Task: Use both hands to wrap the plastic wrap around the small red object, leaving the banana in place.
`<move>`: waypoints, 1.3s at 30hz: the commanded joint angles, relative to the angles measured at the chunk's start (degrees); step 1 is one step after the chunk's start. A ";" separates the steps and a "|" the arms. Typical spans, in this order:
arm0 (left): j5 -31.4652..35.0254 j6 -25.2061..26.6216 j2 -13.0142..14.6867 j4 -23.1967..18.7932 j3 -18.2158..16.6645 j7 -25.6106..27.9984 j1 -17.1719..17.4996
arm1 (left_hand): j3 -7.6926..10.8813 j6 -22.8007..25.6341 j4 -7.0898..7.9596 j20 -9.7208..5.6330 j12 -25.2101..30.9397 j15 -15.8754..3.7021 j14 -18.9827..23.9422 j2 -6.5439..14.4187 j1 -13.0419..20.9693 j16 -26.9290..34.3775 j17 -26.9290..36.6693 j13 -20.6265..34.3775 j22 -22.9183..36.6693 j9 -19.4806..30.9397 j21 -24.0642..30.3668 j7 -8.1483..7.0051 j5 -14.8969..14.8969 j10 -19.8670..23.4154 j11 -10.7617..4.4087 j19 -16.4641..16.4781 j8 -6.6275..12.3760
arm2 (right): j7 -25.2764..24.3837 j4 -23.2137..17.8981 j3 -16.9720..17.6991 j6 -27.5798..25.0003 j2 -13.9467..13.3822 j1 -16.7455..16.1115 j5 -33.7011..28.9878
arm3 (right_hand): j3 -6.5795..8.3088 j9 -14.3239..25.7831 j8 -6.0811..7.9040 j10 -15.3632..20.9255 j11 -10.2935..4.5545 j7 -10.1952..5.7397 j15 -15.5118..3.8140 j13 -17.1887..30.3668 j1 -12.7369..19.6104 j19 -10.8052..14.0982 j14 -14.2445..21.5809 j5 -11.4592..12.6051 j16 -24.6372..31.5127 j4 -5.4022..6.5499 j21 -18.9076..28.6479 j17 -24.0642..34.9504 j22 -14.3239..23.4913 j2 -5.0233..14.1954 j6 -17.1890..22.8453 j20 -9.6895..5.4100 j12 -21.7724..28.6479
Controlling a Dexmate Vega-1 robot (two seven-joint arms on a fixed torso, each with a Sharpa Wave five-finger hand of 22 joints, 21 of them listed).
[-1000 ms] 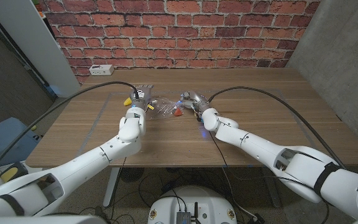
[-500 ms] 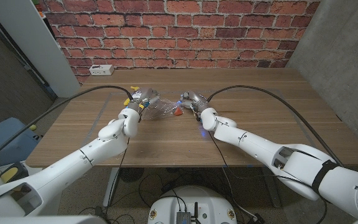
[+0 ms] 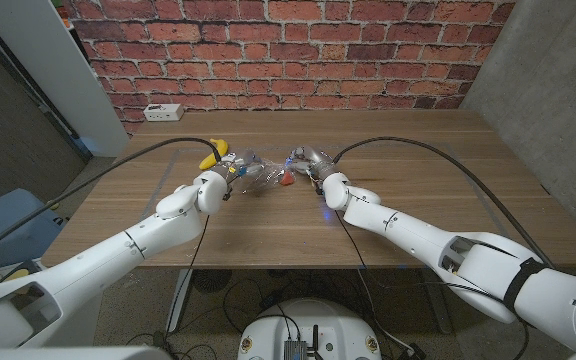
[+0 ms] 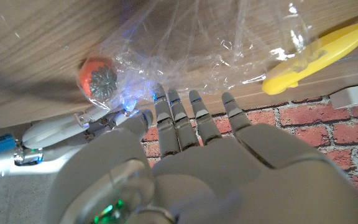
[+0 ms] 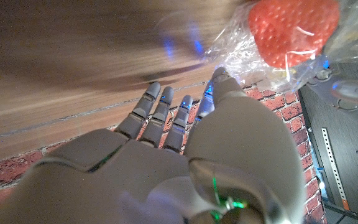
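Note:
The small red object, a strawberry [image 3: 286, 181], lies under crumpled clear plastic wrap [image 3: 259, 172] at the table's middle; it also appears as the strawberry [image 4: 98, 78] and strawberry [image 5: 294, 28] in the wrist views. A yellow banana [image 3: 211, 156] lies left of the wrap, seen again as the banana [image 4: 319, 53]. My left hand [image 3: 222, 184] sits at the left side of the wrap with straight, spread fingers [image 4: 179, 121] holding nothing. My right hand [image 3: 311, 164] is right beside the strawberry, its thumb [image 5: 221, 79] against the wrap's edge; whether it pinches the film is unclear.
A white power strip [image 3: 162, 111] lies at the table's far left edge against the brick wall. Bare wood stretches right of my right arm and along the near edge [image 3: 298, 262]. A blue bin [image 3: 8, 225] stands on the floor to the left.
My left hand has swung right toward the wrap, uncovering the banana. The right hand has stayed by the strawberry.

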 commanded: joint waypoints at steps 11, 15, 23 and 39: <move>4.17 5.25 -0.18 -0.01 4.42 -7.62 -3.49 | 0.73 0.84 -0.81 -0.33 -0.33 -3.21 0.66 -1.23 -1.32 -0.49 -0.04 0.12 0.06 0.07 0.68 0.04 -0.39 0.83 -0.10 0.97 -0.25 | -0.82 -1.13 6.14 5.33 -0.35 -2.70 8.06 | -0.10 0.19 -0.95 -1.98 0.84 0.33 -2.75 0.44 -3.85 -0.49 -1.19 -0.18 0.36 2.01 -0.28 1.45 0.28 1.48 -5.77 0.05 -0.97; 3.46 4.85 -0.45 0.54 4.09 -6.93 -3.15 | 0.83 0.36 -1.10 -0.19 -0.73 -3.00 0.13 -1.39 -1.68 -0.91 -0.04 0.13 0.04 0.07 0.64 -0.04 -0.39 0.38 0.13 0.93 -0.64 | -1.01 0.10 8.10 9.96 -0.34 -3.56 10.90 | -0.52 0.21 -0.69 -2.14 1.83 1.68 -2.30 0.63 -7.22 -0.59 -1.33 -0.15 0.56 3.98 -0.40 2.08 0.33 2.17 -6.95 0.05 -1.10; 2.29 1.28 -0.14 -0.66 0.50 4.06 1.46 | 0.05 -9.15 -5.47 0.36 -3.47 -0.97 -7.25 -4.33 -2.94 -1.89 0.11 0.21 -0.04 0.11 0.46 -2.75 -0.33 -7.94 -0.23 1.04 -3.02 | -2.16 -0.09 9.42 11.88 -0.62 -4.55 12.17 | -0.39 0.19 -0.60 -2.30 2.92 2.54 -1.53 0.81 -9.99 -1.21 -1.55 0.25 0.50 5.74 -0.68 2.50 0.39 2.78 -7.97 0.12 -1.18; 1.18 -7.89 -1.74 -0.49 -5.71 23.68 8.69 | -3.09 -27.95 -8.50 0.32 -3.64 0.51 -15.18 -5.54 -6.79 -1.37 0.74 0.48 0.27 0.14 -0.71 -9.74 -0.48 -21.82 -2.27 -1.42 -3.21 | -4.57 -1.48 12.00 16.42 -0.87 -6.92 14.25 | -0.01 0.16 -0.53 -2.53 3.16 3.01 -1.29 0.93 -10.92 -1.13 -1.44 0.48 0.25 6.10 -0.68 2.43 0.41 2.57 -8.56 0.15 -1.27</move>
